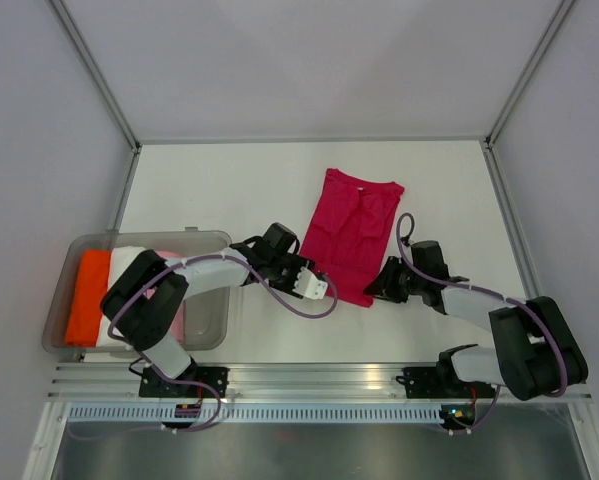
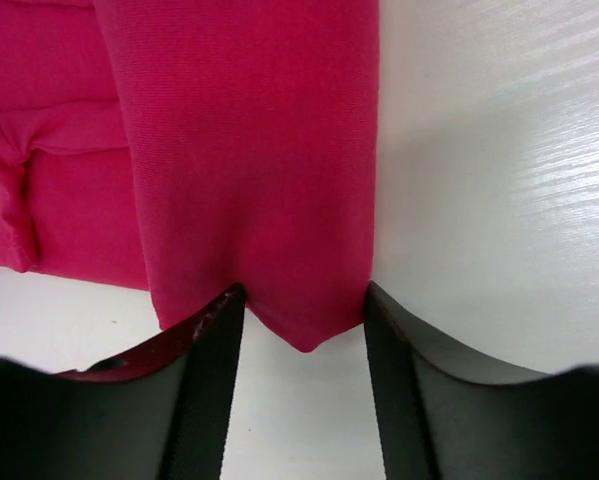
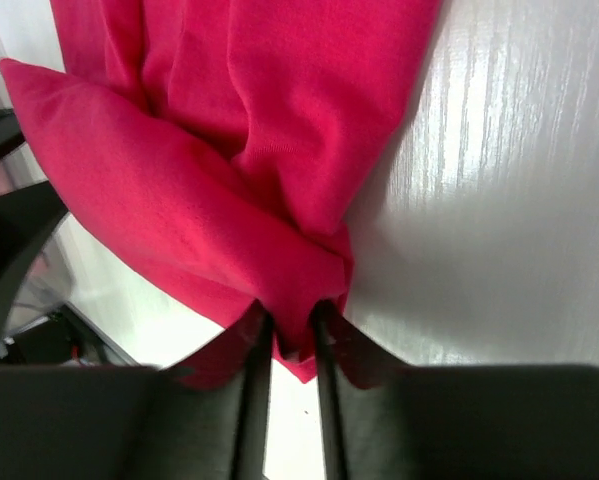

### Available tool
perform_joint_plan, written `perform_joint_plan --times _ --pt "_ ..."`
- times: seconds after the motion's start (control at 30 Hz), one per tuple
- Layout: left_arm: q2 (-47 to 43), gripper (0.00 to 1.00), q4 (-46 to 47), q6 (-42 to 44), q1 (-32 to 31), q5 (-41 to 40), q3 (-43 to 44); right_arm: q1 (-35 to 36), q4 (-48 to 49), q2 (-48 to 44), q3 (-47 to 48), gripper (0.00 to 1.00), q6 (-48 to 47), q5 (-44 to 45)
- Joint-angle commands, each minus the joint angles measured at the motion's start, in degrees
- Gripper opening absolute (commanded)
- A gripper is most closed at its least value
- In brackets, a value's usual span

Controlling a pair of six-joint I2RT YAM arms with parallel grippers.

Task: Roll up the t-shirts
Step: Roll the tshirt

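Observation:
A deep magenta t-shirt (image 1: 349,235) lies folded into a long strip in the middle of the white table, neck end far, hem end near. My left gripper (image 1: 324,290) is at the hem's left corner. In the left wrist view the jaws (image 2: 301,295) stand well apart, and the cloth (image 2: 249,150) corner pokes between their tips with bare table behind. My right gripper (image 1: 371,292) is at the hem's right corner. There the narrow jaws (image 3: 291,315) pinch a bunched fold of the shirt (image 3: 229,150).
A clear plastic tub (image 1: 214,240) sits at the left with orange (image 1: 87,295), white and pale pink folded clothes inside, right beside my left arm. An aluminium rail (image 1: 309,378) runs along the near edge. Grey walls enclose the table.

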Motion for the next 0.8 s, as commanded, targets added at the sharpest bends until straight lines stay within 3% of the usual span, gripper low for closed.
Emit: perform_joint_plan --times 0.0,0.07,0.2,0.3,0.5,0.67,0.77 --pt "1.32 0.55 0.98 -1.1 -0.36 -0.67 0.58 -0.3 -5.63 -2.88 3.78 0.31 -7.3 3.05" --pt "1.06 0.46 1.06 -1.19 -0.36 -0.14 0.49 -0.31 -11.87 -7.25 6.59 0.39 -10.39 4.45" --pt "0.97 0.29 0.54 -2.76 -0.36 0.92 0.84 -0.31 -18.47 -15.44 10.72 0.42 -16.11 6.48" --pt "1.23 0.02 -1.74 -5.57 -0.28 0.92 2.77 -0.3 -20.33 -22.12 14.5 0.44 -24.26 7.62" --pt "1.06 0.02 -9.38 -8.83 -0.01 5.57 8.39 3.54 -16.98 -33.64 9.35 0.45 -43.25 1.74" --pt "2.2 0.02 -13.7 -12.17 2.01 9.61 11.65 17.07 -17.35 -41.03 4.67 0.5 -57.92 13.66" --pt "2.55 0.02 -15.19 -13.05 3.32 11.11 12.53 24.46 -16.98 -34.12 4.84 0.5 -63.2 25.23"
